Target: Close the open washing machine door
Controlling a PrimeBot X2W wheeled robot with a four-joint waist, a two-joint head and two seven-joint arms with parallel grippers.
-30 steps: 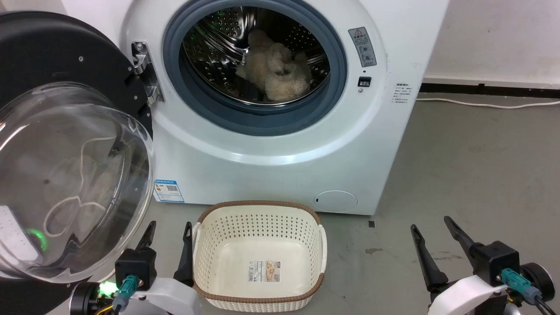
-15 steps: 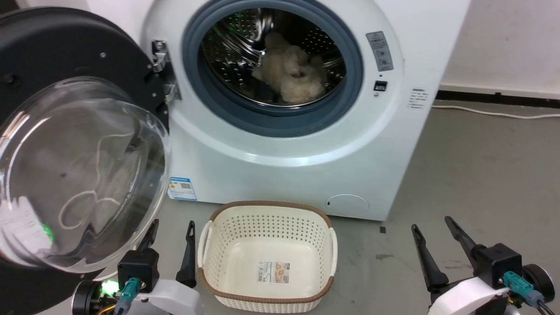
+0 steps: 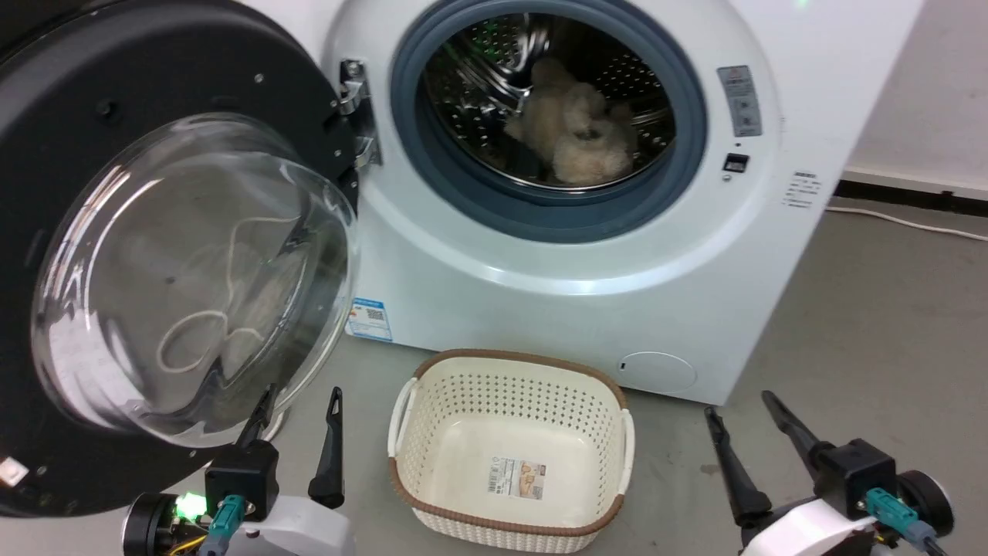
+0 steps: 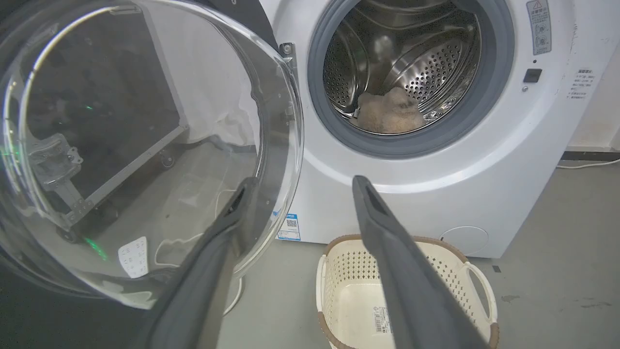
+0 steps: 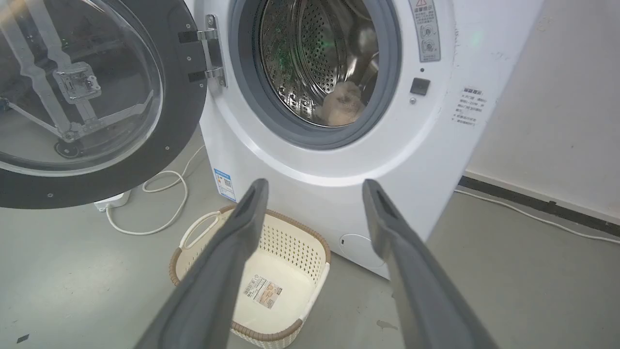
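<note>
1. As the whole head view has slid sideways over the last second, the camera has turned; the washing machine [image 3: 587, 293] itself has not moved on the floor. It now sits further right in that view.
2. More of the washing machine door [image 3: 154, 93] shows, so the robot seems to be squaring up to it. The door is swung wide open at the washer's left side, and closing has not begun.
3. The door's far rim is cut off, and its catch is hidden.
4. The laundry basket [image 3: 505, 355] stands on the floor in front of the washer.
5. The left gripper [image 3: 301, 391] and right gripper [image 3: 739, 404] have their fingers spread and empty. One left finger overlaps the glass bowl [image 3: 193, 270]; whether they touch is unclear.
6. The beige fluffy item [image 3: 575, 131] in the drum is unidentifiable.
</note>
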